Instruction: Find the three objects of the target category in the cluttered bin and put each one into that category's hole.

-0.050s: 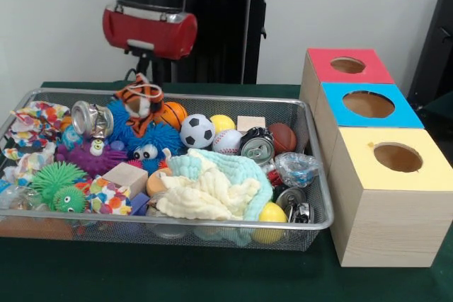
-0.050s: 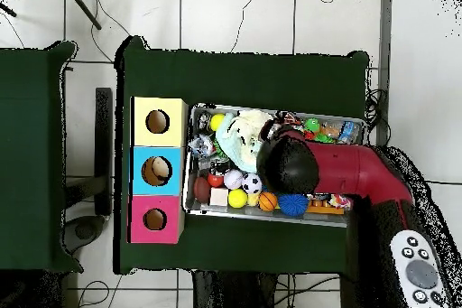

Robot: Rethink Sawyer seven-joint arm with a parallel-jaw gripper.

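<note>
A wire mesh bin (image 1: pixel 320 175) holds mixed clutter. Small balls lie along its back: a basketball (image 1: pixel 172 113), a soccer ball (image 1: pixel 197 131), a baseball (image 1: pixel 226 141) and a yellow ball (image 1: pixel 221 122). Crushed cans (image 1: pixel 256 146) (image 1: pixel 90 118) and spiky toys in blue (image 1: pixel 151 143), purple (image 1: pixel 85 155) and green (image 1: pixel 59 182) lie among them. My gripper (image 1: pixel 141 74) hangs under the red wrist (image 1: pixel 148 31), holding a tiger plush (image 1: pixel 140 99) above the bin's back left. In the overhead view the arm (image 2: pixel 291 165) covers the bin's middle (image 2: pixel 271 217).
Three wooden boxes stand beside the bin, each with a round hole: red top (image 1: pixel 347 66), blue top (image 1: pixel 368 105), yellow top (image 1: pixel 398 158). A pale cloth (image 1: pixel 212 185), wooden blocks (image 1: pixel 125 177) and a plastic wrapper (image 1: pixel 297 167) also fill the bin.
</note>
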